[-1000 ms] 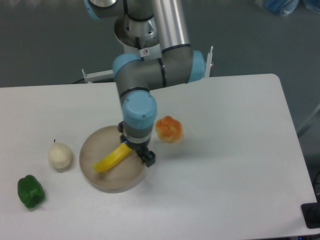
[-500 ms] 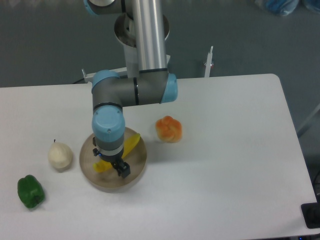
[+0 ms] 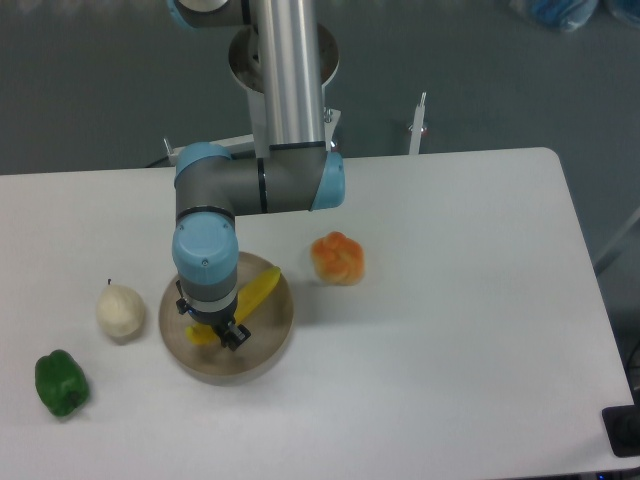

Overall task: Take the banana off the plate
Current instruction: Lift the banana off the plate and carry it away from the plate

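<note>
The yellow banana [image 3: 259, 287] lies across the round beige-brown plate [image 3: 270, 335], one end pointing up right, its lower left end under my wrist. My gripper [image 3: 209, 332] points straight down over the left half of the plate. Its dark fingers [image 3: 233, 337] straddle the banana's lower end. The blue wrist hides most of the gripper, so I cannot tell how wide the jaws stand or whether they touch the banana.
A lumpy orange-red fruit [image 3: 338, 257] sits right of the plate. A pale round fruit [image 3: 121, 311] lies left of the plate, and a green pepper [image 3: 61, 383] lies at the near left. The arm's column rises behind the plate.
My gripper has moved left across the plate, from its right edge to the banana's lower left end, and turned slightly. The banana and plate have stayed where they were.
</note>
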`<move>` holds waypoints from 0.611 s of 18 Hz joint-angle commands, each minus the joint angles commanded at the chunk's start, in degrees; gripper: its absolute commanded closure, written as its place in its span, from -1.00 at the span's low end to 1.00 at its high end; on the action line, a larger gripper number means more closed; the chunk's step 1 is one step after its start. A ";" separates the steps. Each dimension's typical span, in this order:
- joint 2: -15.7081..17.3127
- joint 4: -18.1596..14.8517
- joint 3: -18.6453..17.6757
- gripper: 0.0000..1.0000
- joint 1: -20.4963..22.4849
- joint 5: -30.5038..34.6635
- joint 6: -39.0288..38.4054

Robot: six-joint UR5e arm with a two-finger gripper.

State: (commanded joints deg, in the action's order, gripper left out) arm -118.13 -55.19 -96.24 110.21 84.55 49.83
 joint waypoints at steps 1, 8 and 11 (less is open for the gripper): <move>0.44 -0.96 0.00 1.00 0.35 0.00 0.00; 3.86 -7.19 2.71 1.00 4.83 0.17 0.96; 3.70 -13.08 9.11 1.00 8.86 0.44 0.97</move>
State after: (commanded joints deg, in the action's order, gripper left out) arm -114.43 -68.27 -87.13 119.07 84.99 50.80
